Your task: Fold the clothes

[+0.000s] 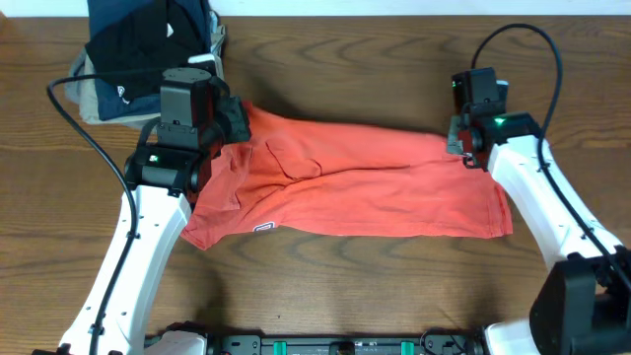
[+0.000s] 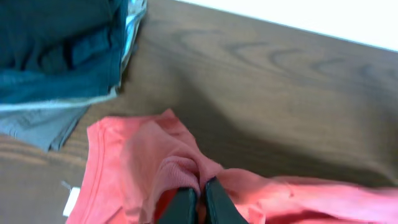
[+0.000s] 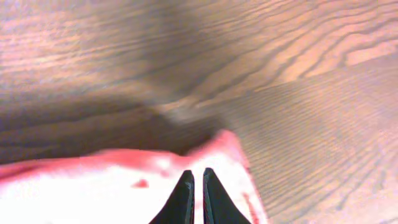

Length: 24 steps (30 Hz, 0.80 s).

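The clothes (image 1: 375, 187), a coral-red T-shirt, lie spread in a wide band across the middle of the table, with a small white tag (image 1: 263, 228) near the front hem. My left gripper (image 1: 234, 120) is at the shirt's back left part. In the left wrist view it (image 2: 200, 185) is shut on a bunched ridge of the fabric (image 2: 124, 162), and a white tag (image 2: 71, 201) shows at the left. My right gripper (image 1: 461, 148) is at the shirt's back right corner. Its tips (image 3: 198, 174) are closed on nothing, above the fabric.
A stack of folded black, navy and grey-khaki garments (image 1: 148, 49) sits at the back left corner, just behind the left gripper, and also shows in the left wrist view (image 2: 56, 56). Bare wooden table (image 1: 345, 286) lies in front of the shirt and to its right (image 3: 298, 93).
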Motion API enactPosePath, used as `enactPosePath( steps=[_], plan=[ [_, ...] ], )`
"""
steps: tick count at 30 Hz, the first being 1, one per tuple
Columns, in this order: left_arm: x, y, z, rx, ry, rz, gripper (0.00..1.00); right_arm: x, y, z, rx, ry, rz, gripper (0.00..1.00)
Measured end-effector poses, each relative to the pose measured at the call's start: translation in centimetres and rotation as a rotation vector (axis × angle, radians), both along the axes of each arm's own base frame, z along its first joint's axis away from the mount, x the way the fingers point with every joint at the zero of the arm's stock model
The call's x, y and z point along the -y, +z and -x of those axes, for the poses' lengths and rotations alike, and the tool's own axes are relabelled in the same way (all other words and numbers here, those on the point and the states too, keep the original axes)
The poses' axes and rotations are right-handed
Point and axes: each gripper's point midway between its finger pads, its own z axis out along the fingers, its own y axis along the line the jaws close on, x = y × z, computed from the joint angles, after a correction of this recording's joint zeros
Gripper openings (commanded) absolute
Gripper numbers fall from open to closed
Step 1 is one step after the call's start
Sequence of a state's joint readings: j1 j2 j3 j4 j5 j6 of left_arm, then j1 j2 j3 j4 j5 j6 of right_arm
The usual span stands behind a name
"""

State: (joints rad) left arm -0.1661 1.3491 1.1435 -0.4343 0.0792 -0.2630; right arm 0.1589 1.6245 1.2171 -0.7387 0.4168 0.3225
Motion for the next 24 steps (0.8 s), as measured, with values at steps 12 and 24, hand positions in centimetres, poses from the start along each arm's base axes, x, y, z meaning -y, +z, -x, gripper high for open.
enactPosePath(
  steps=[12,24],
  plan=[
    [-0.3,-1.5,1.4,-0.083,0.001,-0.015,0.06,-1.4,-0.5,0.7,-0.032,0.029,-0.106,0.51],
    [-0.4,-1.8,1.7,-0.099,0.003,-0.019,0.06,-5.4,-3.5,0.6,-0.111,0.084,-0.385,0.77]
  ],
)
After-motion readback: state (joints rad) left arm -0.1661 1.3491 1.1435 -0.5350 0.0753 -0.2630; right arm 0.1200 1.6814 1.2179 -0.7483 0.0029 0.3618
